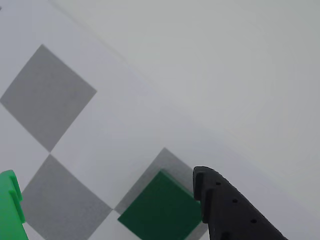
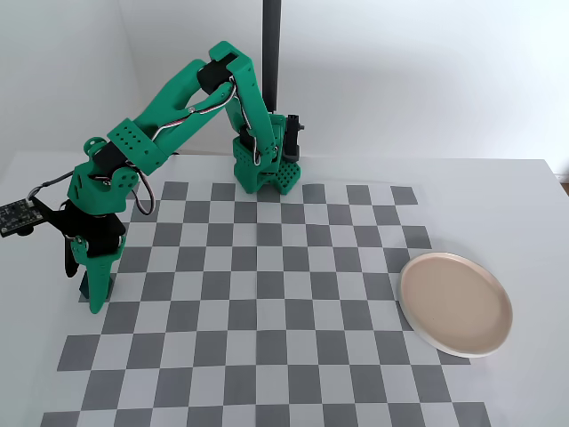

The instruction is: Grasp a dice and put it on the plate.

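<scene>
Straddling the dice (image 1: 161, 209), the end effector (image 1: 107, 200) stands spread wide in the wrist view, its black finger (image 1: 227, 210) just right of the cube and its green finger (image 1: 10, 207) well off to the left, neither clearly touching. That dark green cube sits on a grey square at the edge of the checkered mat (image 1: 47, 95), next to the bare white surface (image 1: 240, 65). In the fixed view the green arm (image 2: 178, 107) reaches down at the mat's left edge, where the end effector (image 2: 89, 289) hides the dice. Well apart, at the mat's right side, lies the empty pale plate (image 2: 455, 303).
</scene>
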